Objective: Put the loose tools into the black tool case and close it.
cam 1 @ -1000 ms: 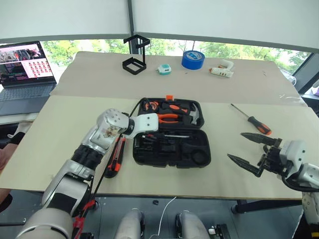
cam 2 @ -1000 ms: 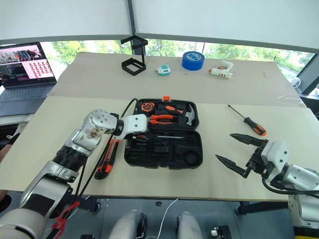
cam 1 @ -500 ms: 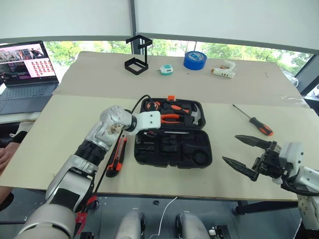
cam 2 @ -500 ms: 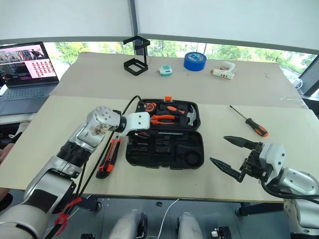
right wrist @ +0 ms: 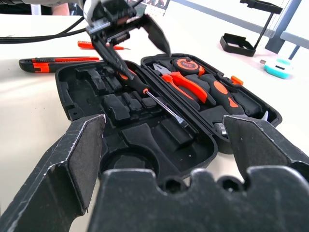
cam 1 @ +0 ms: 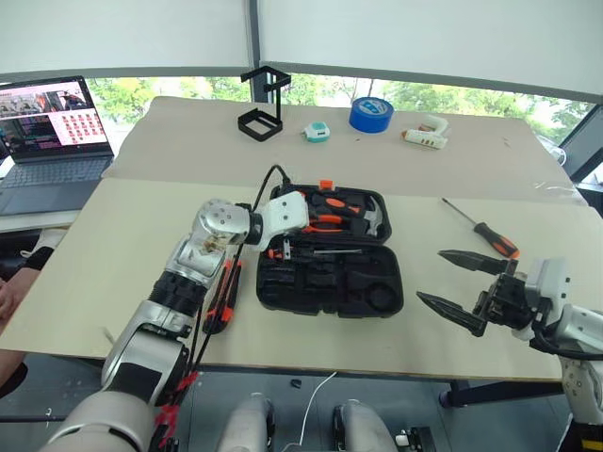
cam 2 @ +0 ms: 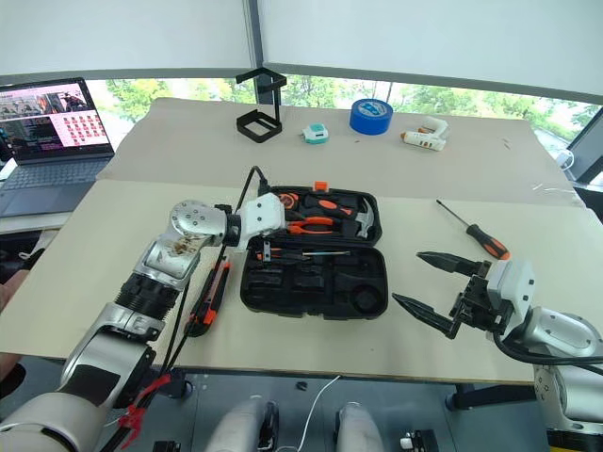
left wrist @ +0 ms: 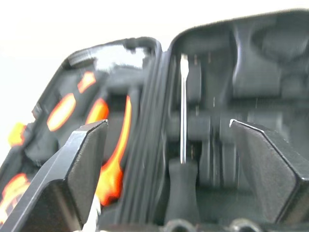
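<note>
- Since the earlier frame, your left gripper (right wrist: 126, 36) had lifted a little above the near-left part of the tool case (cam 1: 330, 273), and its fingers had spread apart; a second before they sat lower and closer together over the same spot.
- You could see a screwdriver (right wrist: 153, 98) with a dark handle and thin metal shaft lying in the near half of the case, just by the hinge line, no longer between those fingers. The left gripper was released and empty, fingertips just above the handle end.
- Your right gripper (cam 1: 464, 287) hung over the table (cam 1: 113, 254) to the right of the case, well apart from it, fingers spread wide with nothing between them.
- The case lay open and flat in the middle of the table, orange latch (cam 1: 324, 185) on its far edge. The far half held pliers (right wrist: 186, 84) and other orange-handled tools; the near half was mostly bare moulded slots.
- You still had a utility knife (cam 2: 209, 297) lying on the table just beside the case's left edge, partly under the left arm.
- A second screwdriver (cam 1: 482, 228), orange and black, lay on the table to the right of the case, beyond the right gripper.
- A small orange screwdriver (right wrist: 99, 45) lay on the table near the knife, as seen from the right wrist.
</note>
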